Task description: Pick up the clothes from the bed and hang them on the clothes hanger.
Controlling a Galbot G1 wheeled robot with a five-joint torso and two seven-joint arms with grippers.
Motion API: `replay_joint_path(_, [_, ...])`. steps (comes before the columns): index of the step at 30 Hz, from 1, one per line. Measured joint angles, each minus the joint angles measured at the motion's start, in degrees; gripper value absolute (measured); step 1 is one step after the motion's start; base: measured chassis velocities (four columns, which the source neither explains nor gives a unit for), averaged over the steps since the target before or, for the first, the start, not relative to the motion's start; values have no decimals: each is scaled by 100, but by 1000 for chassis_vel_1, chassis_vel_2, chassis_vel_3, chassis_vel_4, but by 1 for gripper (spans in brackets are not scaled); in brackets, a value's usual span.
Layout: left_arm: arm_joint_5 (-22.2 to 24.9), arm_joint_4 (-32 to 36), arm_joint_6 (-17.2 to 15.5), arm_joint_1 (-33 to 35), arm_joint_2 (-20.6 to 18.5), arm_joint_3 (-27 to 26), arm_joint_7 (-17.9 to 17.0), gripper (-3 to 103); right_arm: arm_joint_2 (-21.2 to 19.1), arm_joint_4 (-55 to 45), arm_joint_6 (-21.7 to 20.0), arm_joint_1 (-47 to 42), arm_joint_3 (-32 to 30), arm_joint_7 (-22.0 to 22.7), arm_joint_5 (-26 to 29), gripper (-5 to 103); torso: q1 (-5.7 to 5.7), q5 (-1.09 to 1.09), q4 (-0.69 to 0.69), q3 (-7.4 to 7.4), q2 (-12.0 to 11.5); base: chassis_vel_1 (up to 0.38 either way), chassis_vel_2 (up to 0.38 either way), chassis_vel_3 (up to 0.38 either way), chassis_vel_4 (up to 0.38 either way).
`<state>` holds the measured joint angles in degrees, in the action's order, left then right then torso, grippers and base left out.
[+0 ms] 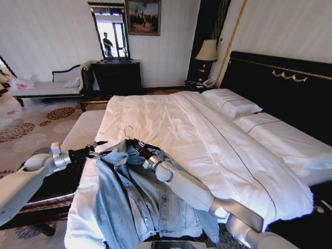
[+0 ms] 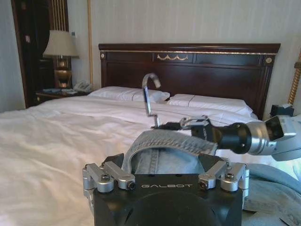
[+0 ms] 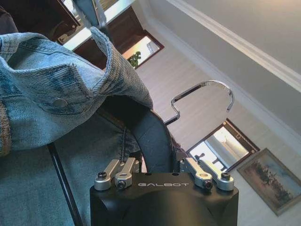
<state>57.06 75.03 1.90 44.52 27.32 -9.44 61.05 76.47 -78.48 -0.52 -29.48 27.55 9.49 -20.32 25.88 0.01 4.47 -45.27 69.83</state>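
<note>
Lower center of your head view: denim jacket (image 1: 140, 199) draped on black coat hanger (image 1: 132, 141) above bed (image 1: 207, 140) | left gripper (image 1: 97, 148) clenched on jacket | right gripper (image 1: 141, 151) clamps hanger.

Light-blue washed denim jacket (image 1: 136, 199), black hanger (image 1: 136, 144) with silver hook, white bed (image 1: 207, 140)

- You have pale striped walls (image 1: 52, 36) all around, meeting the ceiling at a white cornice (image 3: 244, 47).
- On the far wall you see a framed painting (image 1: 142, 16) beside a tall mirror (image 1: 110, 33), which stands above a dark dresser (image 1: 116, 77).
- A lit table lamp (image 1: 207, 53) and a telephone (image 1: 208, 83) sit on the nightstand.
- A white chaise lounge (image 1: 49, 85) stands by the far wall.
- Your floor is pale carpet (image 1: 31, 129) with dark floral medallions.
</note>
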Motion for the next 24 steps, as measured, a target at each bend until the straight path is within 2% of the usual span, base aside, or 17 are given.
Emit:
replay_joint_path(9, [-36, -331, -121, -690, 182, 823, 14, 90, 13, -37, 204, 1, -13, -5, -260, 32, 0, -1, 1, 0, 0, 0, 0, 0, 0])
replay_joint_path(17, [-4, -417, -213, -898, 243, 1144, -16, 89, 11, -93, 333, -1, -45, -4, -424, 32, 0, -1, 0, 0, 0, 0, 0, 0, 0])
replay_joint_path(21, [12, -423, -210, -902, 260, 1173, -67, 69, 14, -93, 464, -10, -74, -2, -601, 32, 1, -1, 0, 0, 0, 0, 0, 0, 0])
replay_joint_path(24, [13, -418, -209, -898, 262, 1185, -72, 64, 29, -93, 535, -15, -83, -1, -704, 32, 0, -1, 0, 0, 0, 0, 0, 0, 0])
